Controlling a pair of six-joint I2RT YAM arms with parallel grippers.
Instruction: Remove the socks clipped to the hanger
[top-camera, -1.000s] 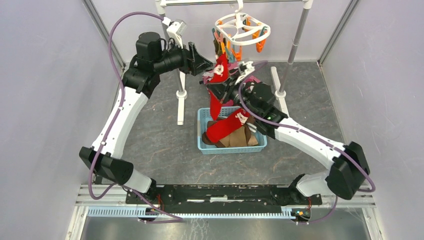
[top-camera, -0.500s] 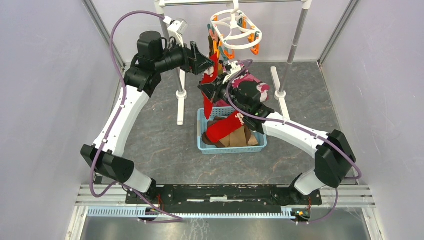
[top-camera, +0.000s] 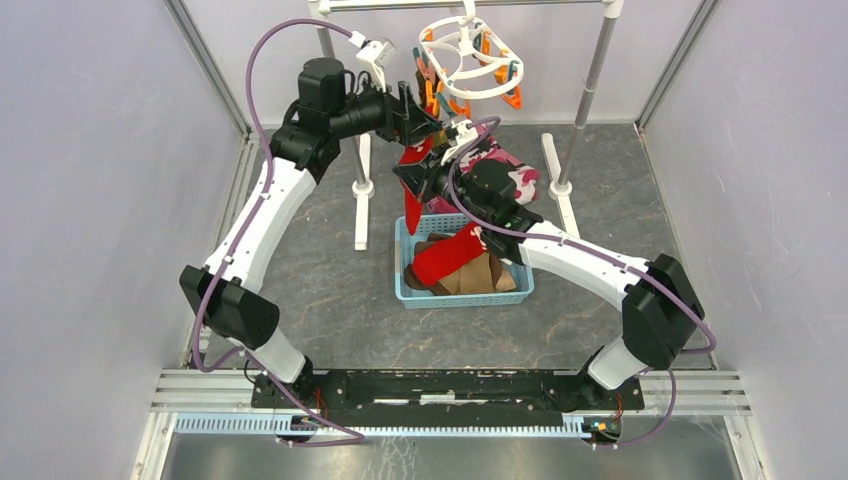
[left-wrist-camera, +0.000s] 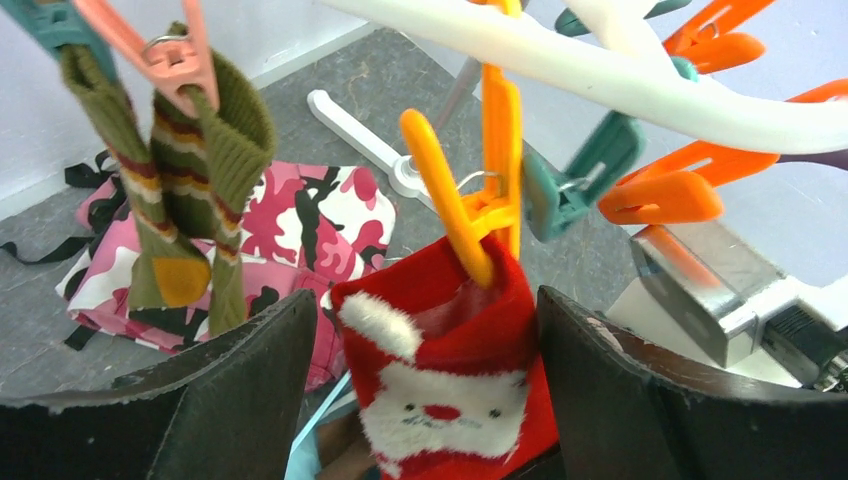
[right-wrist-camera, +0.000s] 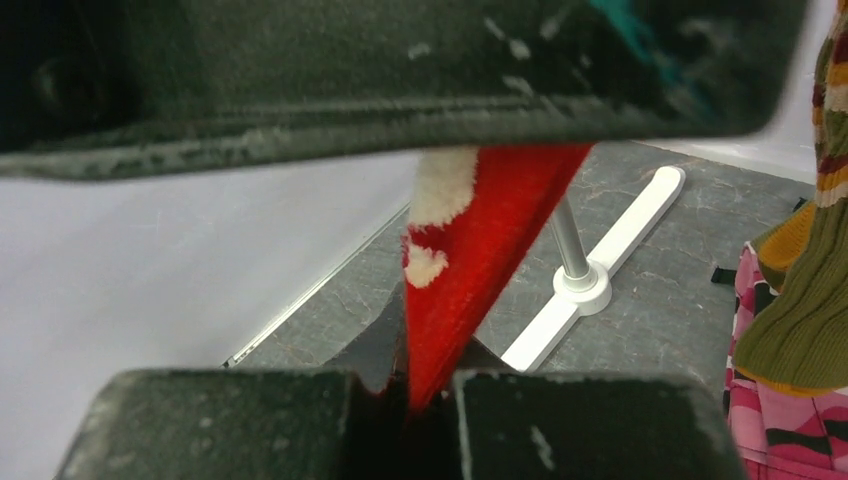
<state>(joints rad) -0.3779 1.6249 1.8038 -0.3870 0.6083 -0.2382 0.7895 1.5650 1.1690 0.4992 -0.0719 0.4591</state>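
Shifted toward three o'clock in the top view since half a second ago, nearer the hanger: the left pincer (left-wrist-camera: 425, 330), its elbow drawn in as well; the right pincer (right-wrist-camera: 410, 405) about where it was. Left pincer spread wide, black fingers (left-wrist-camera: 230, 395) on either side of the cuff of a bright red fabric sock with a white Santa face (left-wrist-camera: 445, 400), neither finger clearly pressing it. At twelve o'clock from that cuff, biting its top edge, an orange plastic clip (left-wrist-camera: 465, 215) dangling from the white plastic looped hanger (left-wrist-camera: 640, 85). At three o'clock of that clip, a teal plastic clip (left-wrist-camera: 575, 180), with more orange ones beyond. At ten o'clock in the left wrist view, gripped by a pink clip (left-wrist-camera: 165, 50), an olive green ribbed sock with tan and red stripes (left-wrist-camera: 200, 190), hanging apart from the fingers. Right pincer pressed nearly together, pinching the same red sock lower down, fabric stretched taut upward from the narrow gap. At six o'clock of the hanger in the top view, a light blue plastic basket (top-camera: 402, 262) holding another red sock (top-camera: 450, 255) draped over brown socks (top-camera: 480, 278). At three o'clock of the right pincer, on the grey floor, a pink camouflage cloth (top-camera: 505, 165). Behind, a metal rail stand with white feet (top-camera: 592, 80), the hanger's hook up at its top bar.
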